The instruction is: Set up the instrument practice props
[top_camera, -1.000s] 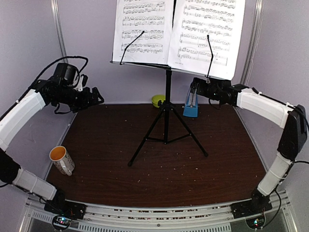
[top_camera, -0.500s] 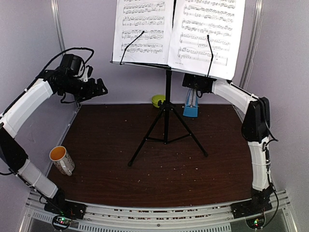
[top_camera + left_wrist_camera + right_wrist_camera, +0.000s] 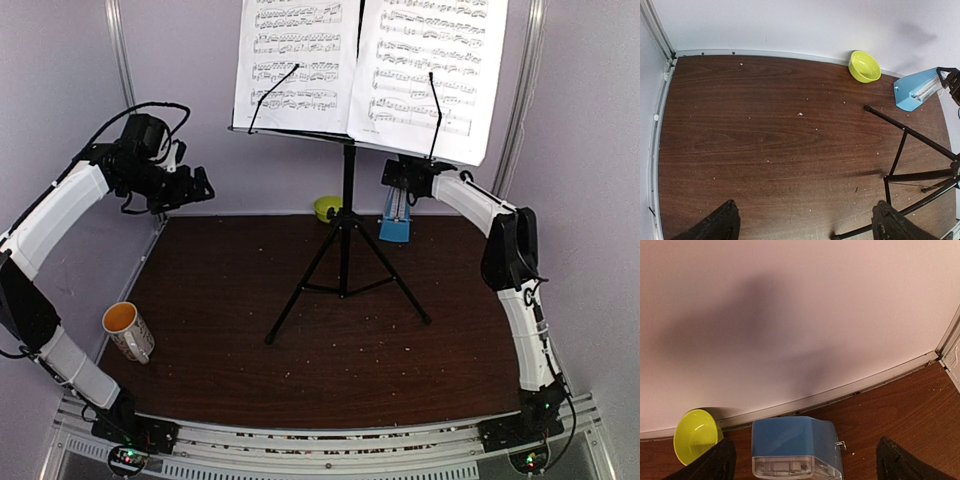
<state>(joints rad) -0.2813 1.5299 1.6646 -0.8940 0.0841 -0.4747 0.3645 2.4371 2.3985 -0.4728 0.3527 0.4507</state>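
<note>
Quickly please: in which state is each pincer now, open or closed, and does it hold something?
Left pincer: open, holding nothing.
Right pincer: open, holding nothing; the blue metronome stands below it.

Dark wood-grain table (image 3: 250, 380), crumb-flecked. Black tripod music stand (image 3: 345, 275) between my jaws. Blue pyramid metronome (image 3: 795, 440) under right jaws, small lime-green bowl (image 3: 695, 437) beside it. White orange-lined mug (image 3: 128, 330) well nearer me than left jaws.
</note>
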